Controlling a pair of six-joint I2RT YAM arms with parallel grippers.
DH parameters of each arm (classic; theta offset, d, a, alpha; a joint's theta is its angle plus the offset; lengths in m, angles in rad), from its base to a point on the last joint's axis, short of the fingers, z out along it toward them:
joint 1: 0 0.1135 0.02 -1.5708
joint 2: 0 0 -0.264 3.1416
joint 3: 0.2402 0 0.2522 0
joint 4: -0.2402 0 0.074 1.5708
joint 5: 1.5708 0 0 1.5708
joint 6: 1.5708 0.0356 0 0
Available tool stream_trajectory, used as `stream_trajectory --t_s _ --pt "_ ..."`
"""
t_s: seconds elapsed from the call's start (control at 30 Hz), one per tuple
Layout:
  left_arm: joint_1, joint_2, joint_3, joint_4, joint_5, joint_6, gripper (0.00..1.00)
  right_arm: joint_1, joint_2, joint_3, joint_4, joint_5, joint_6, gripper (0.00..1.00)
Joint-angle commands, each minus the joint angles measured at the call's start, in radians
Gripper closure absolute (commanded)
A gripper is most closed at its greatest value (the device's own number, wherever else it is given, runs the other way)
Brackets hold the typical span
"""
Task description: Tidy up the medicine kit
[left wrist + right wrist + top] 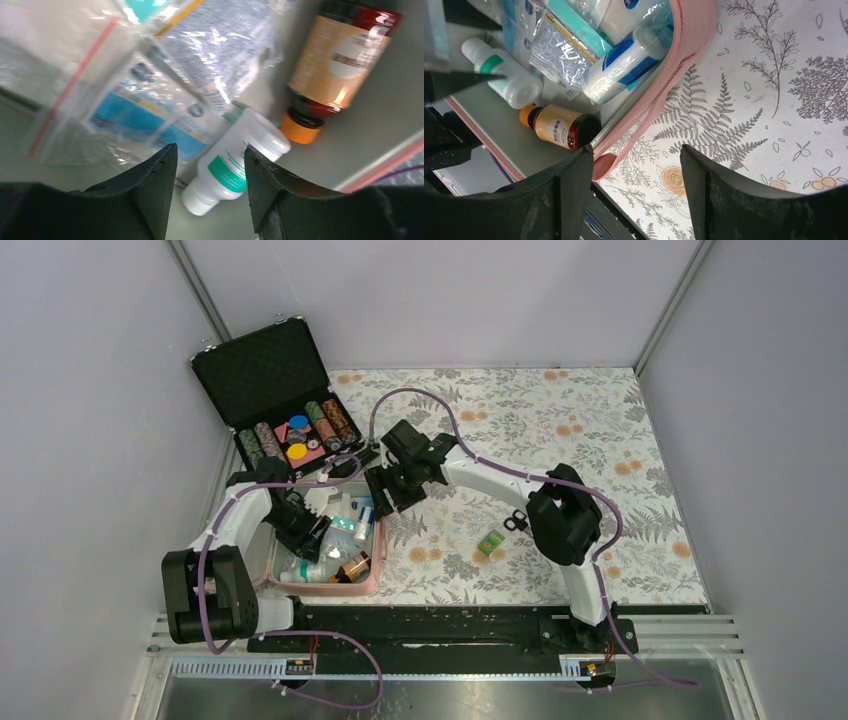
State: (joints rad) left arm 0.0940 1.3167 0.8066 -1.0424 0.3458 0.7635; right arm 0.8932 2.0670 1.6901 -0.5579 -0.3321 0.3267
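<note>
Left pincer (210,155) half open over the medicine kit (330,590); right pincer (636,155) open wide and empty, at its rim. The pink, grey-lined kit lies unzipped just nearer than the black case (265,370), bottles (335,65) and sachets (145,115) inside; arms (240,520) hide its long axis.

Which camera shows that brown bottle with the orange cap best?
The right wrist view: the brown bottle shows whole and sharp, lying on its side in the pink pouch. The left wrist view shows the bottle bigger, its base partly cropped. The top view shows the bottle as a small amber speck.
</note>
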Motion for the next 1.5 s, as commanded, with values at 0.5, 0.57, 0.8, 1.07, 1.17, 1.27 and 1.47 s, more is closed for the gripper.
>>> stream_trajectory --t_s 0.5,0.57,0.8,1.07,1.17,1.27,1.47 --pt "-0.004 -0.161 0.126 -0.053 -0.022 -0.090 0.44 -0.014 0.011 -0.020 0.118 -0.157 0.116 0.34" --pt "0.008 -0.193 0.158 -0.057 -0.009 -0.119 0.43 -0.013 0.024 -0.026 0.133 -0.165 0.146 0.37" --pt "0.085 -0.339 0.188 0.092 0.053 -0.373 0.36 -0.005 0.074 -0.026 0.143 -0.144 0.251 0.49" --pt "0.107 -0.457 0.173 0.287 -0.134 -0.656 0.31 0.000 0.047 -0.062 0.124 -0.061 0.277 0.81" --pt "0.112 -0.442 0.143 0.307 -0.144 -0.738 0.14 -0.007 0.002 -0.109 0.124 -0.015 0.260 0.97" --pt "0.139 -0.443 0.106 0.312 -0.015 -0.791 0.01 -0.021 -0.053 -0.162 0.135 0.020 0.242 1.00" --pt "0.144 -0.423 0.118 0.307 0.026 -0.778 0.01 -0.060 -0.153 -0.257 0.157 0.049 0.214 1.00"
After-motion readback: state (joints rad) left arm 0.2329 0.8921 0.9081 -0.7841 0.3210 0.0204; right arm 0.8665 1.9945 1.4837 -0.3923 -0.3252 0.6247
